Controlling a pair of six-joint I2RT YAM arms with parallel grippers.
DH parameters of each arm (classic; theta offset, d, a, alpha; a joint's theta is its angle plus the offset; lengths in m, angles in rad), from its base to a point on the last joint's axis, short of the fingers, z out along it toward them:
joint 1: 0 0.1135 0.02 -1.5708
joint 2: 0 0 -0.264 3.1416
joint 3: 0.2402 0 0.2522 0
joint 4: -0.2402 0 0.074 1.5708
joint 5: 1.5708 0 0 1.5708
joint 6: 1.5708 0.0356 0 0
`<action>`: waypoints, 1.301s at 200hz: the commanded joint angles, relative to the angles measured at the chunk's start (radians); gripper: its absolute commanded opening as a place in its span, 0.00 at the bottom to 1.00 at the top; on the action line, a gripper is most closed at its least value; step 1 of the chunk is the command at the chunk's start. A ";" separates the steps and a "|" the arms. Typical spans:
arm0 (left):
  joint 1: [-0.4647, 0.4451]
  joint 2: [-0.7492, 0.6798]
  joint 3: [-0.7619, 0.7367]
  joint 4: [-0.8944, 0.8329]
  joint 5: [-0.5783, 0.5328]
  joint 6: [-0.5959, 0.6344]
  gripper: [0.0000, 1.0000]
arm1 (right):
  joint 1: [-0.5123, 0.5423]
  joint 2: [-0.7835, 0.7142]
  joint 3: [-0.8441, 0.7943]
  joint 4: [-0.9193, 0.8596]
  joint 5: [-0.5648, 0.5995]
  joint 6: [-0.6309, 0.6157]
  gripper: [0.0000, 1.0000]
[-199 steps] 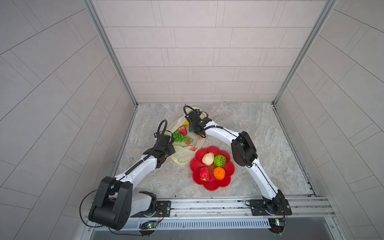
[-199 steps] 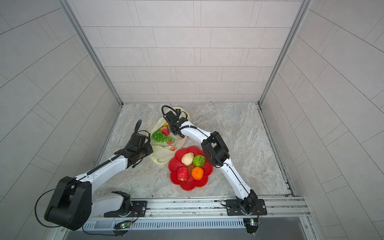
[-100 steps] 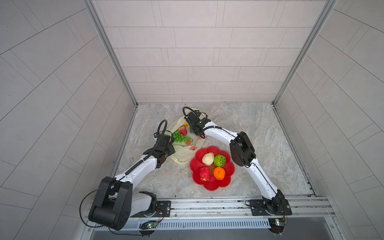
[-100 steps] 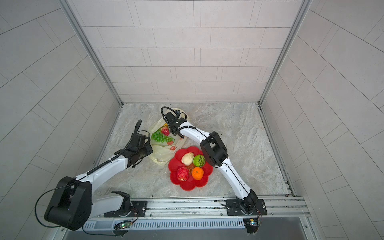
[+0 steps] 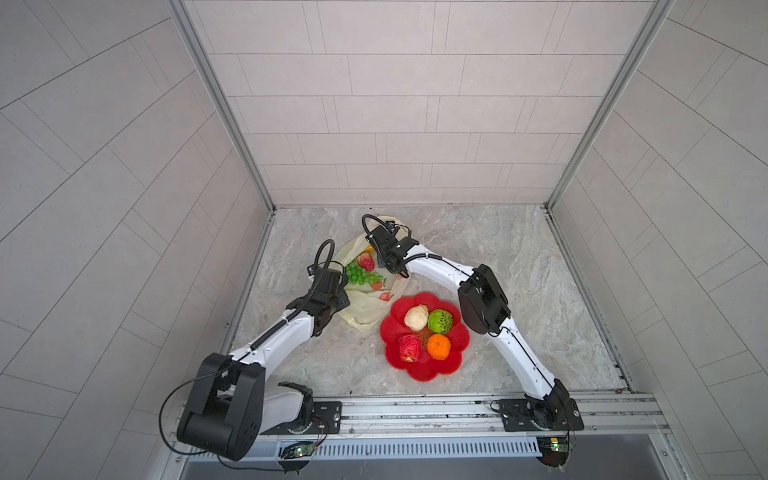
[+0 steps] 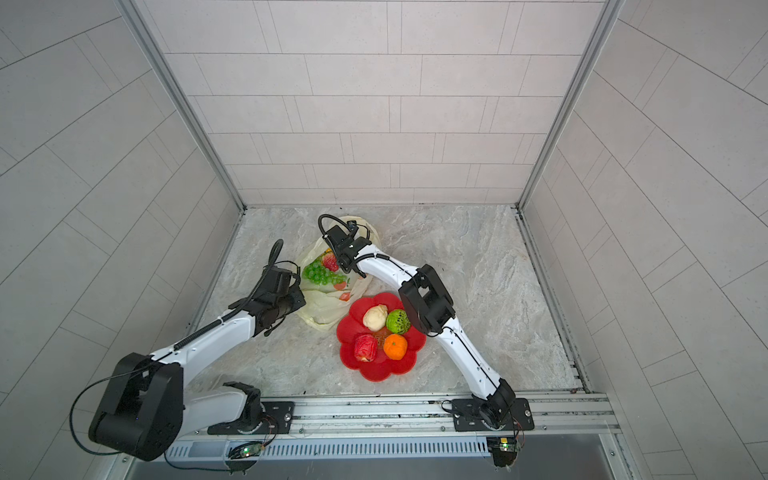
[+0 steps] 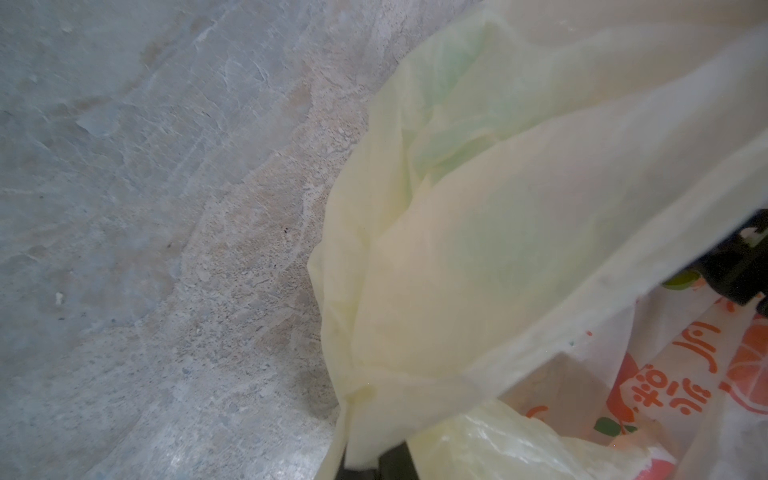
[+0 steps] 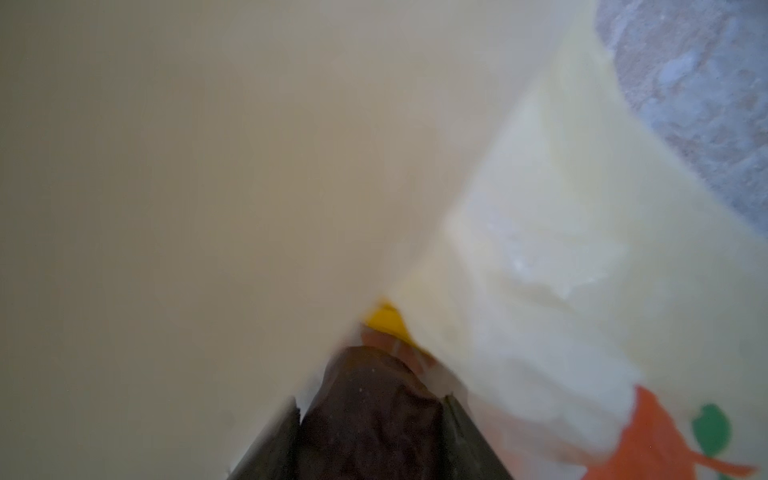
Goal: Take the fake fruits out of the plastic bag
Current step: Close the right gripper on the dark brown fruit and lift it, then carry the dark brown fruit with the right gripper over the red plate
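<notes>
Only the right wrist view shows the right gripper's tips, deep in the bag (image 5: 365, 309) left of centre, seemingly pinching a brown fruit (image 8: 365, 428), banana (image 8: 384, 319) beyond. The left gripper (image 7: 365, 466) pinches the bag's edge; top views hide both tips.

Both top views sit high over the front rail (image 5: 415, 409) at six o'clock, looking steeply down toward the back wall (image 5: 407, 166) at twelve, far enough to hold the whole floor (image 5: 519, 257). The left wrist camera looks closely onto the plastic bag (image 7: 498, 249) and the floor beside it. The right wrist camera is nearer still, blurred against the bag. All four views share the bag.
</notes>
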 commanded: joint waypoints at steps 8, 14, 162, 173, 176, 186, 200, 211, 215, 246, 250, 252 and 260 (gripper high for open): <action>-0.004 -0.010 0.022 -0.014 -0.024 0.010 0.00 | 0.022 -0.031 -0.016 -0.009 0.013 -0.023 0.48; -0.004 -0.012 0.022 -0.014 -0.024 0.010 0.00 | 0.025 -0.036 -0.020 -0.006 0.013 -0.027 0.48; -0.004 -0.009 0.021 -0.014 -0.025 0.008 0.00 | 0.112 -0.246 -0.239 0.132 -0.005 -0.137 0.48; -0.004 -0.010 0.020 -0.014 -0.028 0.008 0.00 | 0.115 -0.258 -0.245 0.135 -0.005 -0.137 0.48; -0.004 -0.011 0.021 -0.014 -0.029 0.008 0.00 | 0.116 -0.261 -0.247 0.135 -0.005 -0.137 0.48; -0.004 -0.010 0.021 -0.016 -0.030 0.010 0.00 | 0.119 -0.272 -0.253 0.134 -0.003 -0.141 0.48; -0.004 -0.010 0.020 -0.017 -0.033 0.010 0.00 | 0.122 -0.287 -0.256 0.121 -0.001 -0.141 0.48; -0.004 -0.005 0.021 -0.014 -0.037 0.009 0.00 | 0.125 -0.303 -0.262 0.111 -0.002 -0.149 0.48; -0.004 -0.003 0.021 -0.014 -0.038 0.010 0.00 | 0.126 -0.312 -0.267 0.108 -0.004 -0.155 0.48; -0.004 0.006 0.024 -0.019 -0.043 0.013 0.00 | 0.150 -0.407 -0.330 0.073 0.015 -0.219 0.48; -0.004 0.004 0.024 -0.018 -0.044 0.013 0.00 | 0.155 -0.421 -0.345 0.067 0.021 -0.228 0.48; -0.004 0.003 0.024 -0.018 -0.045 0.013 0.00 | 0.156 -0.429 -0.352 0.063 0.024 -0.232 0.48; -0.004 0.002 0.024 -0.020 -0.047 0.014 0.00 | 0.165 -0.460 -0.379 0.048 0.041 -0.252 0.48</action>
